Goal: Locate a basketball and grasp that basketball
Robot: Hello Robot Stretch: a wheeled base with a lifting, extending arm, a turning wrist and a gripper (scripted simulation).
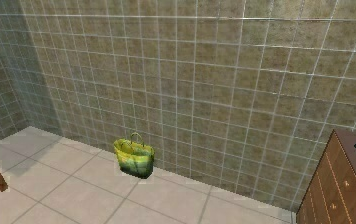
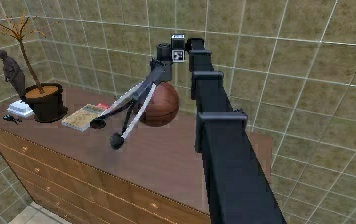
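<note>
The ball (image 2: 160,104), a brown-orange sphere, sat on the wooden table (image 2: 186,165) to the right of the pot (image 2: 44,101) in the arm side view. A flat book (image 2: 80,118) lay between pot and ball. The arm (image 2: 226,150) reached out over the table on the side of the ball away from the pot. From the arm's end the gripper (image 2: 119,128) slanted down toward the pot, its fingers (image 2: 128,112) crossing the ball's pot-side face. Whether the gripper was gripping the ball, or anything at all, could not be told, because the ball rested on the table directly behind it. A small dark statue (image 2: 11,72) stood just beyond the pot, on the side away from the ball. Assessment: the step in hand appeared to be the grasp itself, with the search complete. To do it well, one finger should sit on each side of the ball at its widest girth, since a round ball would likely roll from an off-centre touch. Corrections should be small and slow. The lift should go straight up, clear of the book and pot.
</note>
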